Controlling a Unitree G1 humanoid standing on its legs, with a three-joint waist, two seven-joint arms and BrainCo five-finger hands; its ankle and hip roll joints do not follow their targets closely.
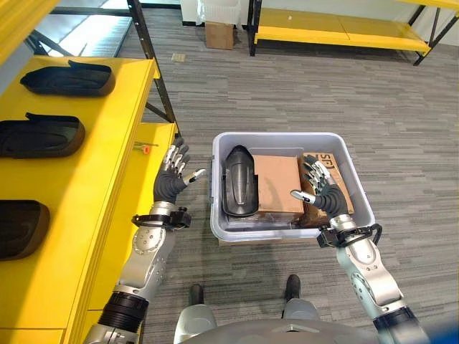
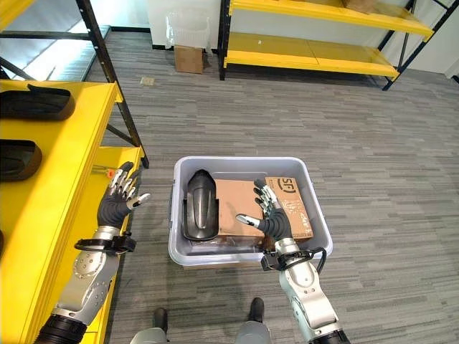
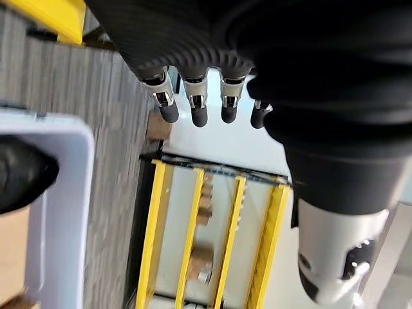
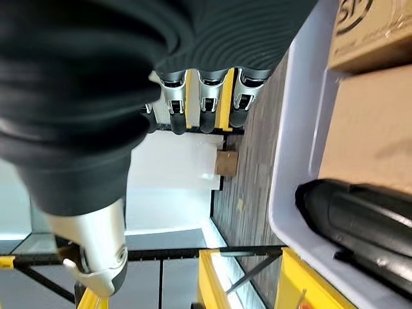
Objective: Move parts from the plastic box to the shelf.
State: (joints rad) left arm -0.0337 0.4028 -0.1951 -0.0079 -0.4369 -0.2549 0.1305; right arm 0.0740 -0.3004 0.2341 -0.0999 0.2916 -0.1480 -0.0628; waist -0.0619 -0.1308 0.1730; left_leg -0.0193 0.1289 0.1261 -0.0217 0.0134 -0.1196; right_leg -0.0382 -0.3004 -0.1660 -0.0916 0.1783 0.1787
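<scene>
A black, elongated moulded part (image 1: 239,180) with a rounded far end lies in the left side of the grey plastic box (image 1: 343,152) on the floor, beside brown cardboard boxes (image 1: 277,183). Similar black parts (image 1: 68,79) rest on the yellow shelf (image 1: 86,165). The left hand (image 1: 172,179) hangs between shelf and box, fingers spread, holding nothing. The right hand (image 1: 320,190) is over the box's right side, fingers spread and empty.

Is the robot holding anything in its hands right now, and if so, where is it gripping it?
Nothing is held. The left hand and the right hand are both open, and the black part lies untouched in the plastic box.
</scene>
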